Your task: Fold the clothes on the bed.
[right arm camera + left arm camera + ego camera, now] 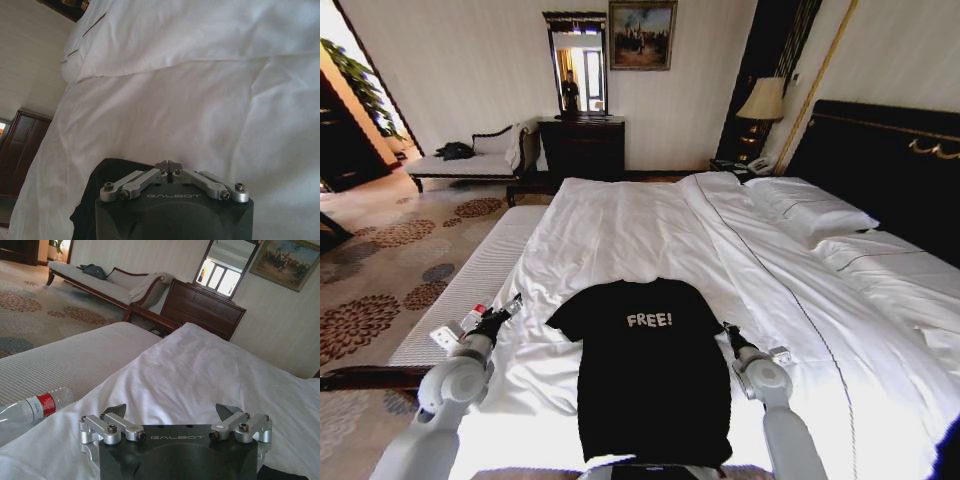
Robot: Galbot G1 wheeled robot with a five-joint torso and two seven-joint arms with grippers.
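In the head view, the black T-shirt (650,370) lies flat at lower centre on the bed (620,230), left gripper (505,312) beside its left sleeve, right gripper (731,335) by the right. Left wrist view: jaws spread wide over white duvet (a water bottle (30,410) lies at lower left). Right wrist view: jaws pinched together on the sleeve's edge, the shirt's edge at lower left.

Both arms reach forward and low, elbows bent, pale forearms rising from the bottom of the head view. The left tool (508,308) sits out to the robot's left with its two dark fingertips (116,410) spread wide apart. The right tool (730,334) sits on the robot's right at about the same reach, its fingertips (169,165) pressed together with no gap between them.
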